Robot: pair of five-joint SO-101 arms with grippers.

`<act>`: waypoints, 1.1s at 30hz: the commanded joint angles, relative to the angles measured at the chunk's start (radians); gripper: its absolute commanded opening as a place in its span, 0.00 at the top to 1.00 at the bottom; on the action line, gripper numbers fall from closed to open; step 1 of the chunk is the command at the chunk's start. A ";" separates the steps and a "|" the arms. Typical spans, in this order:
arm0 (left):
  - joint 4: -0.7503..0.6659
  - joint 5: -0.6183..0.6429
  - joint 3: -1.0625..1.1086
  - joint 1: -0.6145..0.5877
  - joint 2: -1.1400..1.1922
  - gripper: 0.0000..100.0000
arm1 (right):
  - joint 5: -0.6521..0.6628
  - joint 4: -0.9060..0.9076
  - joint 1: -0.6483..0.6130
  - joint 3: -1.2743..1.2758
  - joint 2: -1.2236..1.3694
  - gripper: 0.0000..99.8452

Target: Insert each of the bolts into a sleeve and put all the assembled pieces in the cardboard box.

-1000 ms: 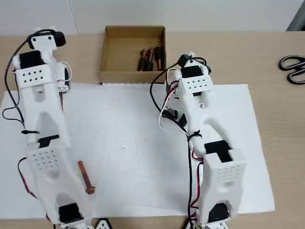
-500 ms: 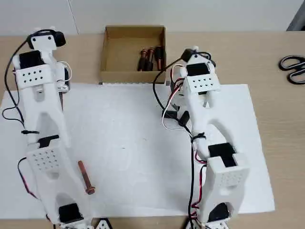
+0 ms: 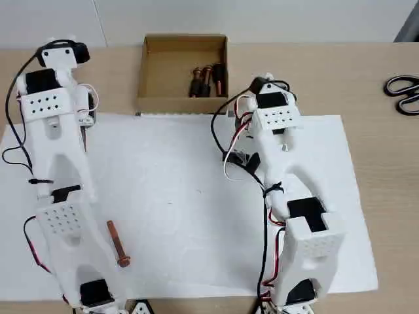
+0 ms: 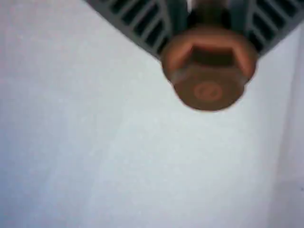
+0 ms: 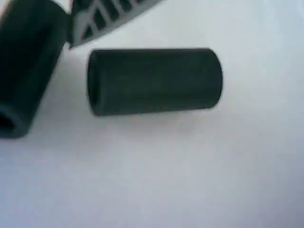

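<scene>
Clamped in the left end effector (image 4: 209, 23), a copper bolt (image 4: 209, 76) over white paper (image 3: 183, 196). By that arm's base, a second bolt (image 3: 118, 243) flat on the paper. Near the right end effector (image 5: 102, 19), grip impossible to tell, a black sleeve (image 5: 154, 80) beside another sleeve (image 5: 23, 66). In the cardboard box (image 3: 157, 72), three assembled pieces (image 3: 206, 80).

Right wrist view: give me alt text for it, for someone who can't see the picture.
A black cylindrical sleeve lies on its side on white paper, seen from close above. A second black sleeve sits close by at an angle to it, not touching it and partly cut off at the picture's edge.
</scene>
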 commanded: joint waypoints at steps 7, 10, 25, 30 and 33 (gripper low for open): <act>0.014 0.003 -0.042 0.000 -0.017 0.99 | 0.005 -0.090 0.012 -0.005 0.084 0.77; 0.014 0.003 -0.042 -0.002 -0.017 0.99 | 0.005 -0.120 0.010 -0.005 0.107 0.77; 0.011 0.006 -0.042 0.005 -0.015 0.99 | 0.008 -0.225 0.007 -0.005 0.124 0.82; 0.012 0.006 -0.042 0.035 -0.015 0.99 | 0.008 -0.225 0.010 -0.005 0.120 1.00; 0.012 0.006 -0.042 0.055 -0.015 0.99 | 0.008 -0.216 0.012 -0.005 0.119 0.99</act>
